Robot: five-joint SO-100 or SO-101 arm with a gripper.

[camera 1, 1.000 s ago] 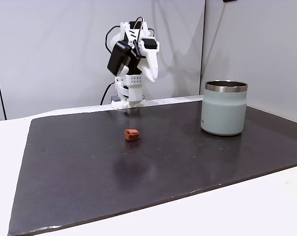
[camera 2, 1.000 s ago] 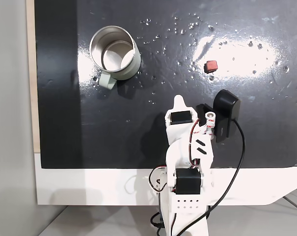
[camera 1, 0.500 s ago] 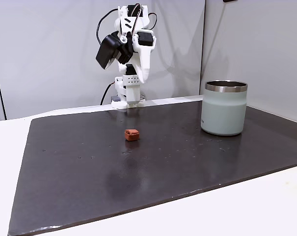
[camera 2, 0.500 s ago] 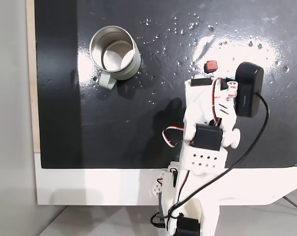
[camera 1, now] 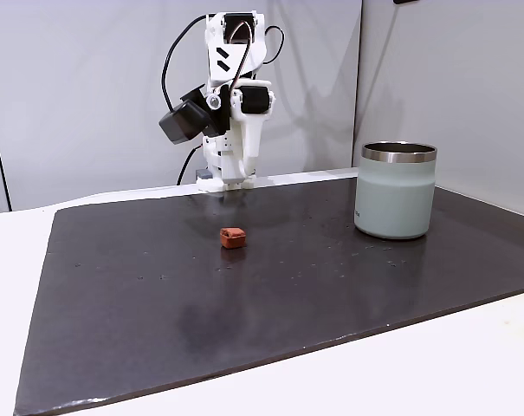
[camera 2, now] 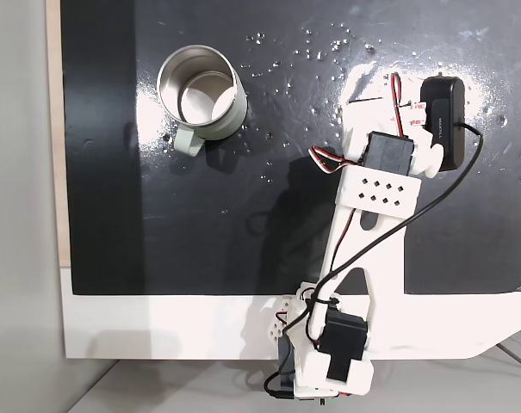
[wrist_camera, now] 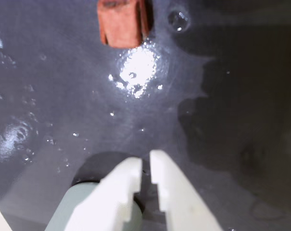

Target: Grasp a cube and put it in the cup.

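Observation:
The cube [wrist_camera: 121, 21] is a small reddish-brown block lying on the dark mat, at the top edge of the wrist view and well ahead of my fingertips. My gripper [wrist_camera: 144, 162] points down at the mat with its white fingers close together and nothing between them. In a fixed view the cube [camera 1: 233, 237] sits mid-mat, and the gripper [camera 1: 243, 173] hangs above and behind it. The pale grey-green cup [camera 1: 396, 191] stands upright at the right. From above, the cup [camera 2: 201, 93] is at the upper left, and my arm [camera 2: 376, 185] covers the cube.
A glossy black mat [camera 1: 331, 295] covers the white table [camera 1: 469, 364] and carries water droplets and glare. The wrist camera [camera 2: 441, 112] and its black cable ride on the arm. A grey wall stands behind the arm base.
The arm has unfolded from its tucked pose and reached forward over the mat toward the cube, tipping the gripper downward. Cube and cup have not moved.

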